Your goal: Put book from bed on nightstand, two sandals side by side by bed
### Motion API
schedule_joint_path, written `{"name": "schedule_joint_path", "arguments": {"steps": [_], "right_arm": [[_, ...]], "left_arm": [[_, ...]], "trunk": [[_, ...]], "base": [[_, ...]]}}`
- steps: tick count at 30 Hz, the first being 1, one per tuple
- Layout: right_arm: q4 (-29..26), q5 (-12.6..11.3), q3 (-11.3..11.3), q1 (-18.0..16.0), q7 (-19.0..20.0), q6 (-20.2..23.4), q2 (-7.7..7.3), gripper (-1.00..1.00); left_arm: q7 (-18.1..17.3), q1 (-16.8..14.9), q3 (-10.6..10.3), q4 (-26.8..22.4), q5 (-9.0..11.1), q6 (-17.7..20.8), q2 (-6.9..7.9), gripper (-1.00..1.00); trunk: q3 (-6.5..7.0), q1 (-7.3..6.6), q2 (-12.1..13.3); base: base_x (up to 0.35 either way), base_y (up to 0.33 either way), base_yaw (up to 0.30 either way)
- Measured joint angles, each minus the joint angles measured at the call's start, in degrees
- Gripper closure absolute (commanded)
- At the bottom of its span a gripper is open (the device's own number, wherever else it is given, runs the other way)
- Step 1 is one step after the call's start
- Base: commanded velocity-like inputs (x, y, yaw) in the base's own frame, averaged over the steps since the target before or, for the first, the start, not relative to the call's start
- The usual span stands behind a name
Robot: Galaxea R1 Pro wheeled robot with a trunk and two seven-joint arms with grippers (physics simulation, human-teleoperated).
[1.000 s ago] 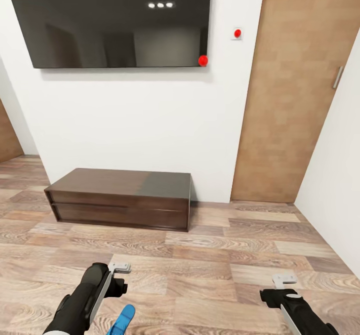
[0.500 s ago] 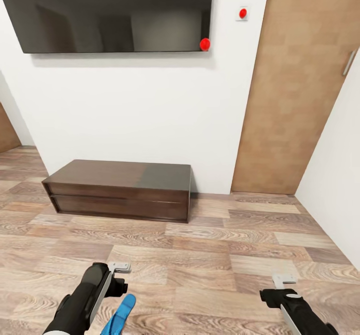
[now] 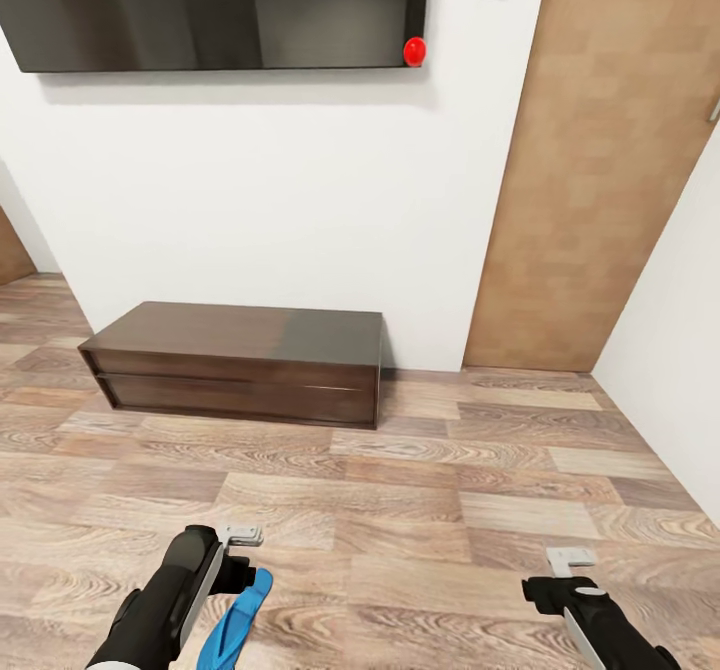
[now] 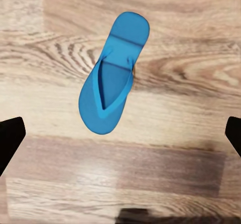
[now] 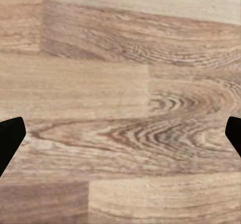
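Now left gripper (image 4: 120,133) spread wide, hovering above blue sandal (image 4: 114,73) lying flat on plank floor (image 4: 191,48), near left.
Likely light, thin, flexible foam sole; best pinched across narrow middle or by raised strap. Right gripper (image 5: 120,133) spread too, nothing held. Farther off: glossy dark TV bench (image 3: 235,362), white wall (image 3: 280,200).

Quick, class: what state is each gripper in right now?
Left gripper: open, empty, above a sandal.
Right gripper: open, empty, over floor.
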Motion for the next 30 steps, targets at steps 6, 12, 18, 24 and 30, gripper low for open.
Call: {"name": "schedule_joint_path", "arguments": {"steps": [6,12,18,24,30], "right_arm": [[-1.3,0.3,-0.4,0.0,-0.1,-3.7,0.00,-1.00],[-6.5,2.0,0.0,0.0,-10.6,-18.1,0.48,-1.00],[-7.3,3.6,0.3,0.0,-24.1,-21.6,0.53,-1.00],[-7.5,4.0,0.4,0.0,-28.0,-25.4,0.54,-1.00],[-7.0,4.0,0.4,0.2,-28.4,-38.4,0.60,-1.00]], "left_arm": [[0.0,0.0,0.0,0.0,0.1,0.0,-0.09,-1.00],[0.0,0.0,0.0,0.0,0.1,0.0,-0.62,-1.00],[0.0,0.0,0.0,0.0,0.1,0.0,-1.01,-1.00],[0.0,0.0,0.0,0.0,0.1,0.0,-1.24,-1.00],[-0.1,0.0,-0.1,0.0,0.3,0.0,-1.85,-1.00]], "trunk": [[-0.89,0.10,-0.1],[-0.89,0.10,-0.1],[-0.90,0.10,-0.1],[-0.90,0.10,-0.1],[-0.90,0.10,-0.1]], "base": [[0.000,0.000,0.000],[0.000,0.000,0.000],[0.000,0.000,0.000],[0.000,0.000,0.000],[0.000,0.000,0.000]]}}
